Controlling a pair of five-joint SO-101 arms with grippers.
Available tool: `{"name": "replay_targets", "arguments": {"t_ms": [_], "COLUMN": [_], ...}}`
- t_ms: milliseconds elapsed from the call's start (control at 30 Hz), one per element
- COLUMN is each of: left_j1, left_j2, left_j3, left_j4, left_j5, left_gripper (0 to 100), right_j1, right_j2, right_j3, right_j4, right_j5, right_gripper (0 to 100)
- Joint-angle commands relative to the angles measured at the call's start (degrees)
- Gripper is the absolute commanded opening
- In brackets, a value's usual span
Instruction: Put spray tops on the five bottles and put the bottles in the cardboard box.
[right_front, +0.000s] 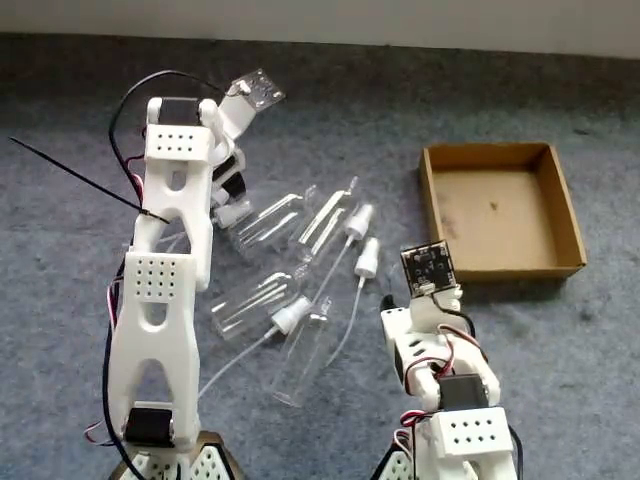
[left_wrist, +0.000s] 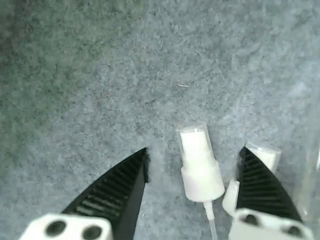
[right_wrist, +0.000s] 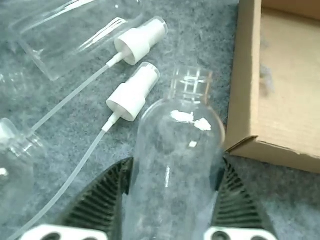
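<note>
**1. Present state**

The left gripper (left_wrist: 194, 150) has its fingers spread wide, one on each side of a spray top (left_wrist: 200, 167) lying on the grey carpet (left_wrist: 100, 75). Neither finger touches it. In the high view this spot is left of centre, in the upper half of the frame.

The right gripper (right_wrist: 176, 165) pinches a clear bottle (right_wrist: 175, 150) across its body. The open neck points away from the wrist and is close to a corner of the cardboard box (right_wrist: 250, 75). The box sits at the upper right of the high view, and no bottle lies in it. The other bottles (right_front: 305, 350) and further spray tops (right_front: 358, 218) lie mixed at the centre of that frame.

**2. Handling**

- **Bottle:** We judge it to be light, smooth and thin-walled, so it is likely to slip or flex under hard pressure. We recommend holding it at mid-body with the neck left free.
- **Spray top:** We judge it to be very light and rigid at the head, while its long thin tube looks flexible. We recommend gripping the ribbed collar and never the tube.
- **Risks:** The top may skid on the carpet as the fingers close. The tube may also bend aside instead of entering the neck.
</note>
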Motion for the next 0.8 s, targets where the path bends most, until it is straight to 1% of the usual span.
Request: {"name": "replay_targets", "arguments": {"t_ms": [0, 100, 133, 300, 433, 533, 767], "left_j1": [0.22, -0.40, -0.57, -0.84, -0.48, -0.57, -0.40], "left_j2": [0.92, 1.80, 1.98, 2.15, 2.15, 2.24, 1.71], "left_j3": [-3.91, -3.91, -3.91, -3.82, -3.82, -3.74, -4.35], "left_j4": [0.09, 0.35, 0.53, 1.49, 2.90, 2.90, 2.90], "left_j5": [-0.62, -0.62, -0.62, -0.62, -0.70, -0.70, -0.44], "left_gripper": [25, 25, 23, 9, 3, 1, 0], "right_j1": [-0.48, -0.48, -0.48, -0.48, -0.48, -0.48, -0.48], "right_j2": [-0.31, -0.31, -0.31, -0.31, -0.31, -0.31, -0.31], "right_j3": [0.04, 0.04, 0.04, 0.04, 0.04, 0.04, 0.04], "right_j4": [-0.84, -0.84, -0.84, -0.84, -0.84, -0.84, -0.84], "right_j5": [-0.09, -0.09, -0.09, -0.09, -0.09, -0.09, -0.09], "right_gripper": [11.2, 11.2, 11.2, 11.2, 11.2, 11.2, 11.2]}}
